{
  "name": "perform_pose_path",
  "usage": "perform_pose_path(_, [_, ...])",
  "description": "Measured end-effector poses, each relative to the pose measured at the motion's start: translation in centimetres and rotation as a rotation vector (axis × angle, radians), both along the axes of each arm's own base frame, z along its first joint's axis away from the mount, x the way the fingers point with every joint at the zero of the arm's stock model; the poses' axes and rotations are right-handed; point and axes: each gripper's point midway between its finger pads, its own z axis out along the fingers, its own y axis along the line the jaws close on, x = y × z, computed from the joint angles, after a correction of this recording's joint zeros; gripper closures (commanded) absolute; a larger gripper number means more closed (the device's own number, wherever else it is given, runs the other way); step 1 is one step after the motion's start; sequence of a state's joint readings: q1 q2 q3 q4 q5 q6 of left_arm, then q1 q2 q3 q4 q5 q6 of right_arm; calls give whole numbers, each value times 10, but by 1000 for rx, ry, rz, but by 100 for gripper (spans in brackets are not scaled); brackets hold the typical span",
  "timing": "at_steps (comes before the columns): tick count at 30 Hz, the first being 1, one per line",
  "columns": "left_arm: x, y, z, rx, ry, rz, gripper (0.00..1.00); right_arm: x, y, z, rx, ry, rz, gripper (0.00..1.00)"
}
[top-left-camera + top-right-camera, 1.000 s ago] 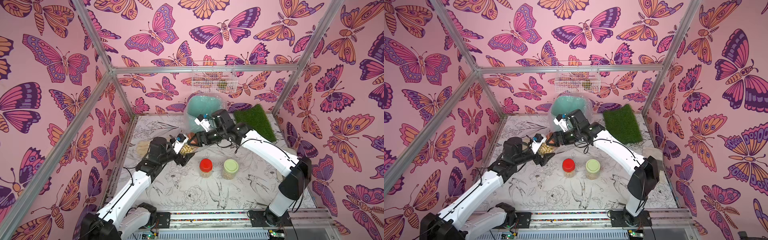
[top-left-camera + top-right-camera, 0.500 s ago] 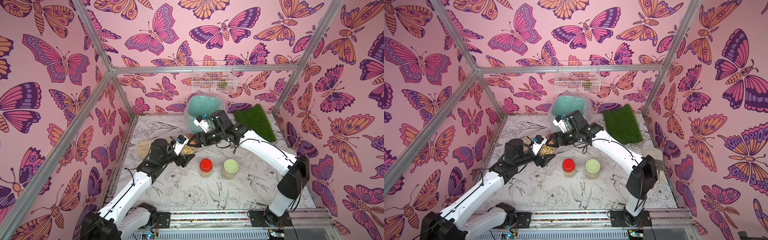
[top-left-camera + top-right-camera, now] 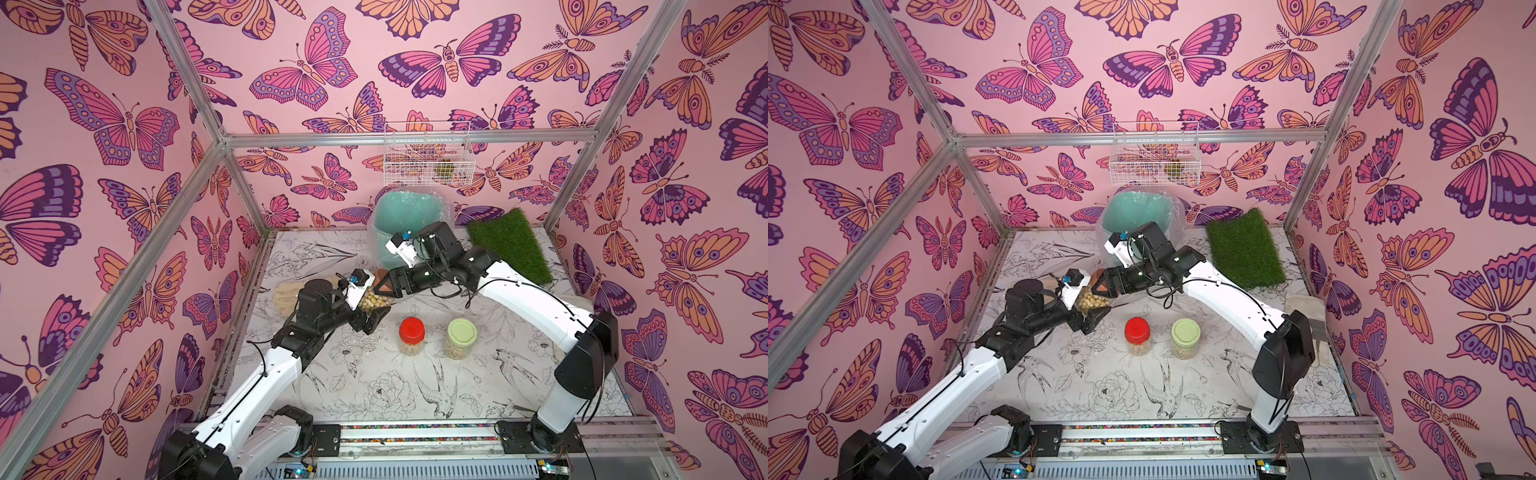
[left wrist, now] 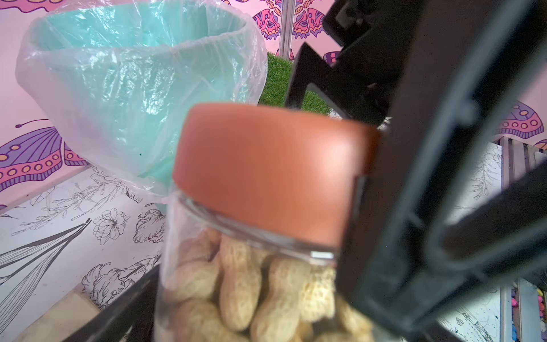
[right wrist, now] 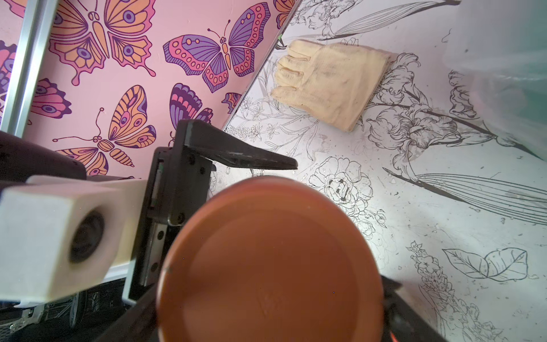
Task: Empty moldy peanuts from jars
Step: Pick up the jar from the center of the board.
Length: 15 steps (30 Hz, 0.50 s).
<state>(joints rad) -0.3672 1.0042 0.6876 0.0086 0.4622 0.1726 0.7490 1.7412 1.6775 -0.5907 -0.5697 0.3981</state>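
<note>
A clear jar (image 3: 375, 300) of moldy peanuts (image 4: 236, 281) hangs tilted above the table at left of centre. My right gripper (image 3: 386, 284) is shut on its brown lid (image 5: 269, 260), a finger pressed on each side of the rim. My left gripper (image 3: 376, 305) stands open around the jar's body; one of its fingers (image 5: 236, 160) shows a small gap to the jar. Two other jars stand upright on the table, one with a red lid (image 3: 411, 334) and one with a pale green lid (image 3: 461, 336). Both hold peanuts.
A mint-green bin (image 3: 407, 216) with a plastic liner stands just behind the grippers at the back wall. A grass mat (image 3: 511, 245) lies back right, a wire basket (image 3: 428, 153) hangs on the wall, and a beige glove (image 5: 328, 83) lies at the left edge.
The left gripper's fingers have spread away from the jar's wall. The right gripper keeps its hold on the brown lid. Both arms stay nearly in place.
</note>
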Motion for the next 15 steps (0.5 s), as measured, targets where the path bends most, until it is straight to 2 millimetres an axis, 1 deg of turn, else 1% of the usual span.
perform_pose_path(15, [0, 0, -3, -16, 8, 7, 0, -1, 2, -2, 0, -5, 4, 100])
